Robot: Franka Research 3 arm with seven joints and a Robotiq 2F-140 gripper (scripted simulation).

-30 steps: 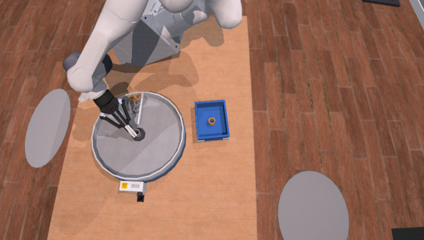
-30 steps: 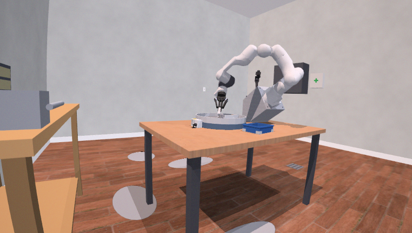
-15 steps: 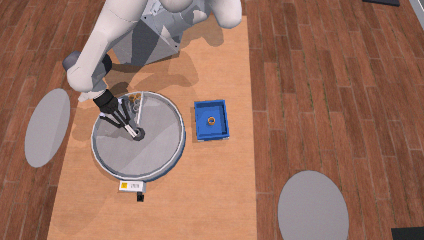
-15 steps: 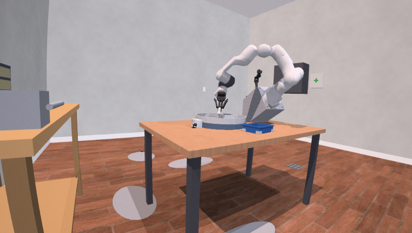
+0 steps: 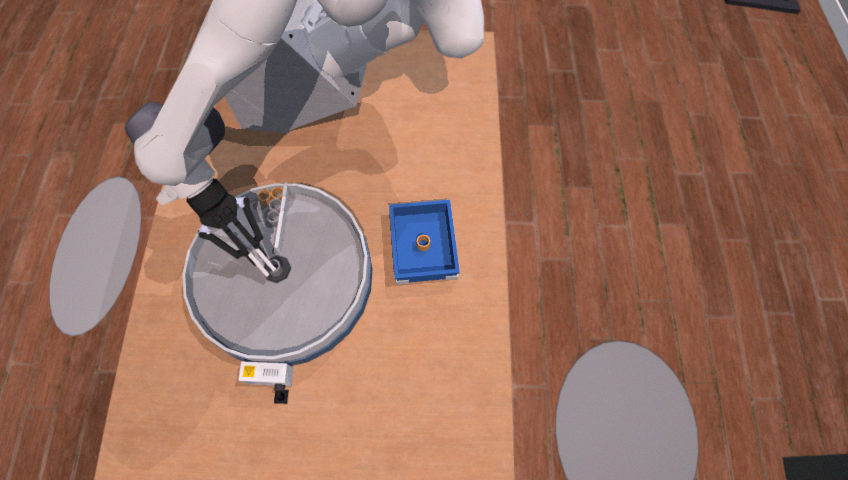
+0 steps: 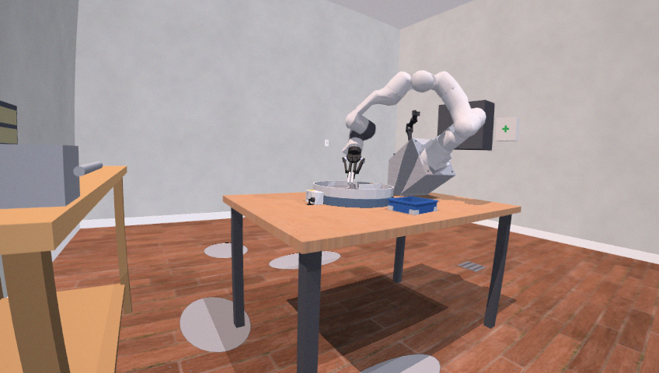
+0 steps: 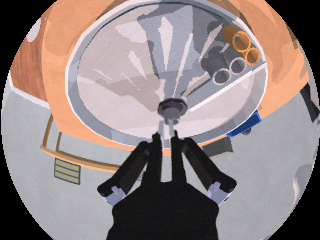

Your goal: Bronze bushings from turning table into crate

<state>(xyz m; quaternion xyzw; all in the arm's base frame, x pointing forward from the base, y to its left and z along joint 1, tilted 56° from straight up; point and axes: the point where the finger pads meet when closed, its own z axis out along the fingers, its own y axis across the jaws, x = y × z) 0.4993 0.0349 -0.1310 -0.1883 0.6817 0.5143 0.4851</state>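
The round grey turning table (image 5: pixel 348 237) (image 6: pixel 365 193) (image 7: pixel 100 80) stands on the wooden table. Two bronze bushings (image 5: pixel 272 194) (image 7: pixel 243 43) and steel bushings (image 5: pixel 273 209) (image 7: pixel 227 70) lie together at its back rim, beside a white divider bar (image 5: pixel 279 220). My gripper (image 5: pixel 268 265) (image 6: pixel 351 181) (image 7: pixel 166 126) is partly open with nothing between the fingers, its tips just above the dark hub (image 5: pixel 280 270) (image 7: pixel 172 107) at the table's centre, well short of the bushings. The blue crate (image 5: pixel 395 237) (image 6: pixel 413 204) stands to the right and holds one bronze bushing (image 5: pixel 423 238).
A small white control box (image 5: pixel 264 372) (image 6: pixel 313 196) sits at the turning table's front edge. The robot's grey base (image 5: pixel 297 83) stands behind the turning table. A wooden bench (image 6: pixel 55 221) stands far off to the left in the room.
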